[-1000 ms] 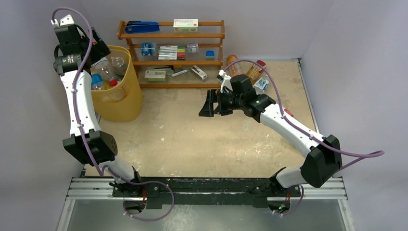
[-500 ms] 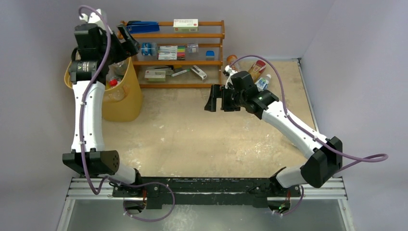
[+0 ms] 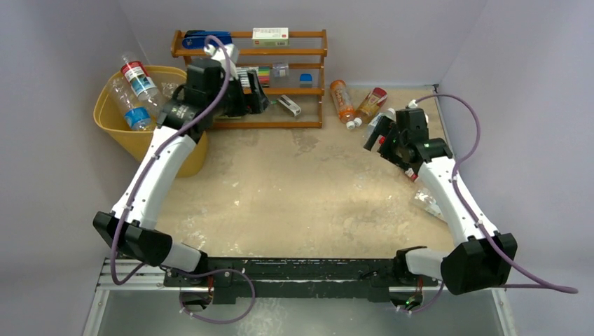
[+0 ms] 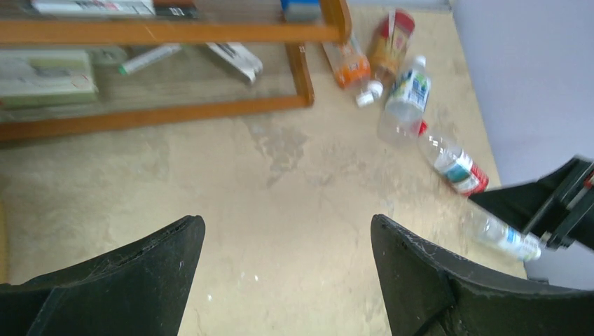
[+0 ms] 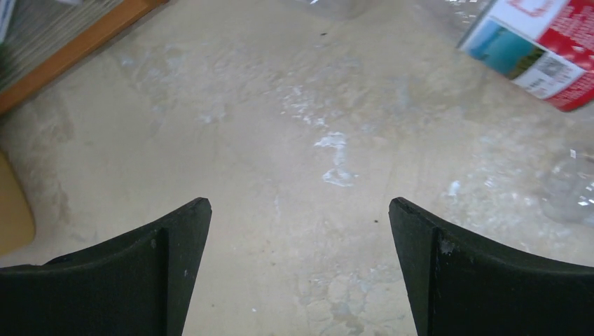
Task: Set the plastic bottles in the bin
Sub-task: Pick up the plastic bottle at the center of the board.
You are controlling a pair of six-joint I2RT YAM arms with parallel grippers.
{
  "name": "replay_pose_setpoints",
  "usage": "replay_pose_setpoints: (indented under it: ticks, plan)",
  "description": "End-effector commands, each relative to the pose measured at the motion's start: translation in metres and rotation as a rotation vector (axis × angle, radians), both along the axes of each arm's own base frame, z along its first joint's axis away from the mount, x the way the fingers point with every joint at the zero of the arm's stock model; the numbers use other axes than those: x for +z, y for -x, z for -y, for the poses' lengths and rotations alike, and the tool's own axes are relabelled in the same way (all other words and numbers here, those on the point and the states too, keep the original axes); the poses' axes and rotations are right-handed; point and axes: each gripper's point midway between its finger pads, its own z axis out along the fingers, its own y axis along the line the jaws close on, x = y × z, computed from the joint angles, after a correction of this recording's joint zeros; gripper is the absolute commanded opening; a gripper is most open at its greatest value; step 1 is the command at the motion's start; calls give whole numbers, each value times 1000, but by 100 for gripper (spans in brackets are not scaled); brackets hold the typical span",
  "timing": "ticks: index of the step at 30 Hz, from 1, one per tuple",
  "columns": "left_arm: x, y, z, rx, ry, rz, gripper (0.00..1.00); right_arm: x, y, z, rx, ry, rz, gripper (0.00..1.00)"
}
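left jaws: open, empty, swung away from bin (image 3: 112, 128) | right jaws: open, empty, moved near bottles (image 3: 342, 98) on table (image 3: 294, 189) | more to pick

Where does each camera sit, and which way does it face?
Top external: above and behind the robot, looking down on the beige table; left arm and right arm show.
Left wrist: on the left pincer, facing the table's far right corner; its black fingers show.
Right wrist: on the right pincer, facing down at the tabletop; its fingers show.
Shared: top and left wrist show the lying orange plastic bottle.
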Motion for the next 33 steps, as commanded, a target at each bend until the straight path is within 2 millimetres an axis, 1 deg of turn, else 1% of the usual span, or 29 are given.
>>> replay_pose_setpoints:
  ticks: [1, 2, 4, 6, 8, 10, 12, 14, 20, 24, 26, 30, 33]
  plan:
    - [-14, 16, 29, -39, 9, 15, 89, -3, 18, 53, -262, 122, -45, 100]
    - [-27, 22, 38, -63, 4, -7, 89, -7, 24, 66, -321, 153, -75, 100]
    - [-54, 34, 55, -107, -11, -55, 89, -14, 34, 82, -408, 179, -114, 100]
    - [-76, 45, 67, -132, -28, -89, 89, -22, 46, 97, -515, 198, -158, 100]
    - [-92, 54, 76, -151, -42, -112, 89, -31, 59, 110, -628, 214, -214, 100]
    - [-102, 60, 83, -166, -58, -127, 89, -40, 76, 122, -768, 243, -276, 100]
    - [-105, 65, 87, -177, -71, -132, 89, -48, 90, 132, -938, 251, -299, 100]
    - [-108, 67, 89, -186, -86, -138, 90, -52, 99, 142, -1055, 267, -287, 100]
    - [-113, 73, 85, -207, -143, -154, 90, -67, 109, 160, -1291, 238, -229, 100]
    - [-121, 78, 81, -224, -185, -175, 90, -80, 115, 175, -1414, 242, -247, 100]
    - [-124, 81, 78, -230, -204, -182, 90, -86, 115, 185, -1455, 248, -263, 100]
    - [-130, 83, 73, -230, -239, -192, 90, -95, 114, 199, -1496, 249, -310, 100]
    - [-132, 83, 72, -231, -249, -194, 90, -96, 108, 205, -1503, 228, -299, 100]
